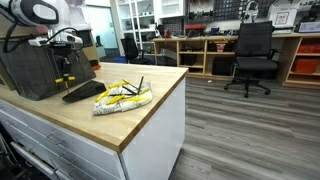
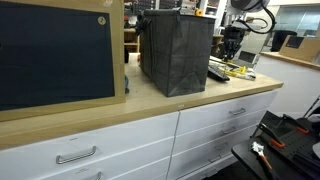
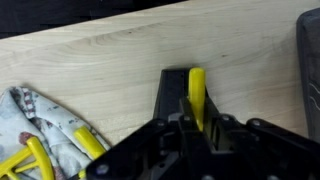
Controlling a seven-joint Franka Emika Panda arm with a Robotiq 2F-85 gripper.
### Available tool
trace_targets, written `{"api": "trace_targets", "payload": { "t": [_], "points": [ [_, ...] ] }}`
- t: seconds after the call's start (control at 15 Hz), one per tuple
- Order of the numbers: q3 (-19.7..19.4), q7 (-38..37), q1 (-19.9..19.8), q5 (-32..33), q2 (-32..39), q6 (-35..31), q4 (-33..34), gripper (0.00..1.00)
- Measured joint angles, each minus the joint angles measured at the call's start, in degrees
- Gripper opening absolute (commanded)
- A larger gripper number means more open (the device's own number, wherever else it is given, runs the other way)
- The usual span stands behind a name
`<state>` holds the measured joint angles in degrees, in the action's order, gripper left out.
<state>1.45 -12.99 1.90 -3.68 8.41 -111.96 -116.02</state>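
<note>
Gripper [image 3: 193,118] comes in from the bottom centre of the wrist view, with its jaws closed around a yellow tool [image 3: 197,92]. The handle runs straight up the frame from between the fingers. It's a T-handle tool with a metal shaft.

In an exterior view the gripper [image 1: 63,72] sits at left-centre, over the wooden countertop [image 1: 150,115], and the tool [image 1: 62,78] hangs roughly upright. I can't tell whether its lower end touches the surface.

Black flat device [image 1: 83,90] lies on the countertop just right of the gripper. In the wrist view it [image 3: 172,95] shows just left of the held tool; whether the two touch is unclear.

Patterned cloth [image 1: 122,98], with several yellow-handled tools on it, lies right of the black device, near the frame centre. In the wrist view the cloth [image 3: 35,125] is at lower left, apart from the held tool.

Dark bin [image 1: 32,68] stands on the countertop at the left edge, just beside the arm. In an exterior view it [image 2: 175,50] fills the centre, with the gripper [image 2: 234,48] behind it at upper right.

Background: an office chair [image 1: 250,55] at upper right, on the floor well away from the counter. White drawers [image 2: 120,145] run under the countertop, and a framed dark panel [image 2: 55,50] takes the upper left.
</note>
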Motion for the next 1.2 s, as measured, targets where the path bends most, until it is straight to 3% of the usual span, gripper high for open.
{"api": "trace_targets", "payload": {
  "t": [0.27, 0.93, 1.2],
  "points": [
    [0.0, -6.1, 0.1, 0.0, 0.0, -3.6, -0.4, 0.04],
    [-1.4, -33.5, 0.1, 0.0, -1.1, -11.0, -4.4, 0.04],
    [-1.8, -40.8, 0.1, 0.0, -2.9, -13.2, -5.9, 0.04]
  ]
}}
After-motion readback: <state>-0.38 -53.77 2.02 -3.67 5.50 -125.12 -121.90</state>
